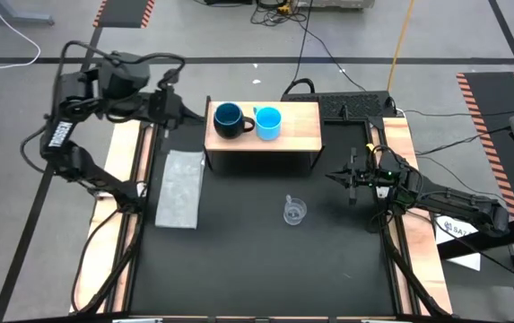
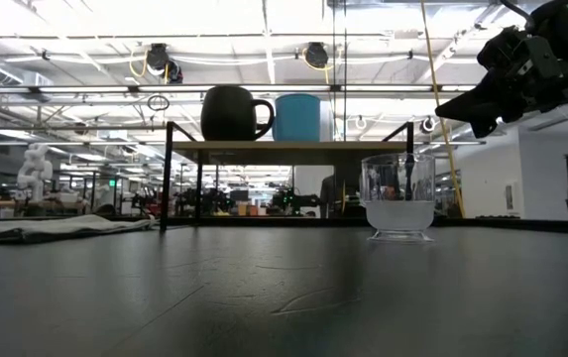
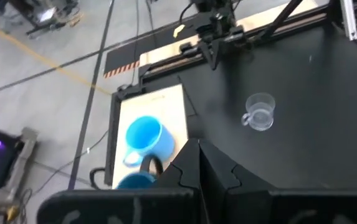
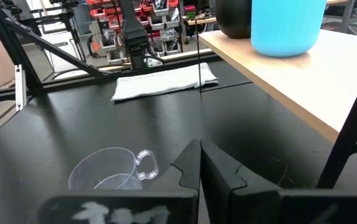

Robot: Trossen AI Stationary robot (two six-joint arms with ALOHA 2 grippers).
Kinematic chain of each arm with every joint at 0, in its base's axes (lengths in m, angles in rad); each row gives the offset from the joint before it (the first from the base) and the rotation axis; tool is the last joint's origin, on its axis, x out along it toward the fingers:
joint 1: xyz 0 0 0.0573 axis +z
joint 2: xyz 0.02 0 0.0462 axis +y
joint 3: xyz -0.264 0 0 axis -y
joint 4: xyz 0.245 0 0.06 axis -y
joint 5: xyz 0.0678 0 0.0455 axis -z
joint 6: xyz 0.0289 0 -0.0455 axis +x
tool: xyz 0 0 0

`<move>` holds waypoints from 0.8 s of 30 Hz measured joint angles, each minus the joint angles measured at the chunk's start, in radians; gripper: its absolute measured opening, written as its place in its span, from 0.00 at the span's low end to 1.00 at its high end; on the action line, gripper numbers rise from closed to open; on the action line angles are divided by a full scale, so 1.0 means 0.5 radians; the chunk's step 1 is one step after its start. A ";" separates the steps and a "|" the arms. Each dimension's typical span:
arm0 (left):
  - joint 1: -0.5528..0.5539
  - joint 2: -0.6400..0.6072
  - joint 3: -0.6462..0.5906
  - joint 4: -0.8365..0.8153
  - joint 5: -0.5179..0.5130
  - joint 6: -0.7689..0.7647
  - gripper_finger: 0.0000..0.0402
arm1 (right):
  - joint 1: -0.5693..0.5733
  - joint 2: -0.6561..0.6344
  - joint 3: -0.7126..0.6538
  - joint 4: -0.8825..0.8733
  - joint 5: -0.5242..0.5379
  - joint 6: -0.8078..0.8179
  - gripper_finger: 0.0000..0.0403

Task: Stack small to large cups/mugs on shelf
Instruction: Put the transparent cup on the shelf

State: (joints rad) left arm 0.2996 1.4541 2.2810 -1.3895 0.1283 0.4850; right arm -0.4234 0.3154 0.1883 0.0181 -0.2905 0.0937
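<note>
High view: the black counter [image 1: 265, 260] is seen to carry everything, and places are given here from the wooden shelf [image 1: 297, 133] standing at its far middle. On the shelf top the large navy mug [image 1: 229, 119] and the light-blue cup [image 1: 268, 123] are set side by side, touching or nearly so, not yet nested. A grey cloth [image 1: 180, 187] is laid flat on the counter beside the shelf's left end.

The small clear cup [image 1: 294, 212] is left upright on the counter in front of the shelf, toward the shelf's right half and well apart from it, with its handle turned toward the shelf.

The right gripper [image 1: 344, 176] is held beyond the shelf's right front corner, raised above the counter as the low view shows, its fingers [image 4: 194, 163] pressed together. The clear cup lies ahead of those fingertips and a little to one side, lower than they are, so a reach forward and down with the fingers spread would be called for. The left gripper [image 1: 197, 116] is held just off the shelf's left end, fingers also closed, with the shelf's front corner between it and the clear cup. The right arm is judged nearer.
</note>
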 joint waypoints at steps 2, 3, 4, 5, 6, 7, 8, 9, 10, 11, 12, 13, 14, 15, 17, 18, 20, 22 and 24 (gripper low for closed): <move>0.002 -0.037 0.000 -0.032 -0.021 -0.030 0.00 | 0.000 0.000 0.000 0.000 0.000 0.000 0.00; 0.002 -0.057 0.000 -0.031 -0.021 -0.050 0.00 | 0.000 0.000 0.000 0.000 0.000 0.000 0.00; 0.001 -0.074 0.000 -0.031 -0.021 -0.059 0.00 | 0.000 0.000 0.000 0.001 0.000 0.000 0.00; -0.004 -0.095 0.000 -0.029 -0.020 -0.070 0.00 | 0.000 0.000 0.000 0.002 0.000 -0.001 0.00; -0.014 -0.115 0.000 -0.029 -0.019 -0.078 0.00 | 0.000 0.000 0.000 0.003 0.000 -0.001 0.00; -0.022 -0.131 0.000 -0.028 -0.022 -0.085 0.00 | 0.000 0.000 0.000 0.004 0.000 0.000 0.00; -0.031 -0.148 0.000 -0.030 -0.048 -0.086 0.00 | 0.000 0.000 0.000 0.007 0.000 0.000 0.00; -0.043 -0.161 0.000 -0.040 -0.086 -0.087 0.00 | 0.000 0.000 0.000 0.014 0.000 0.000 0.00; -0.051 -0.168 0.000 -0.062 -0.123 -0.094 0.00 | 0.000 0.000 0.000 0.017 0.000 0.000 0.00; -0.056 -0.177 0.000 -0.088 -0.153 -0.110 0.00 | 0.000 0.000 0.000 0.017 0.000 0.000 0.00; -0.055 -0.187 0.000 -0.116 -0.163 -0.133 0.00 | 0.000 0.000 0.000 0.016 0.000 0.000 0.00; -0.054 -0.194 -0.001 -0.151 -0.169 -0.160 0.00 | 0.000 0.000 0.000 0.015 0.000 0.000 0.00; -0.055 -0.206 -0.001 -0.194 -0.171 -0.186 0.00 | 0.000 0.000 0.000 0.016 0.000 0.000 0.00; -0.054 -0.222 -0.001 -0.236 -0.171 -0.215 0.00 | 0.000 0.000 0.000 0.016 0.000 0.005 0.00; -0.055 -0.260 -0.019 -0.300 -0.172 -0.277 0.00 | 0.000 0.000 0.000 0.016 0.000 0.007 0.00; -0.055 -0.290 -0.053 -0.315 -0.186 -0.296 0.00 | 0.000 0.000 0.000 0.016 0.000 0.007 0.00; -0.055 -0.378 -0.178 -0.291 -0.241 -0.329 0.00 | 0.000 0.000 0.000 0.016 0.000 0.006 0.00; -0.055 -0.498 -0.359 -0.184 -0.282 -0.365 0.00 | 0.000 0.000 0.000 0.016 0.000 0.004 0.00; -0.054 -0.653 -0.585 -0.031 -0.291 -0.370 0.00 | 0.000 0.000 0.000 0.016 0.000 0.003 0.00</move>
State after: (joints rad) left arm 0.2725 1.1277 1.9884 -1.4048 -0.0173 0.3000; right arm -0.4233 0.3157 0.1883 0.0261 -0.2905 0.0953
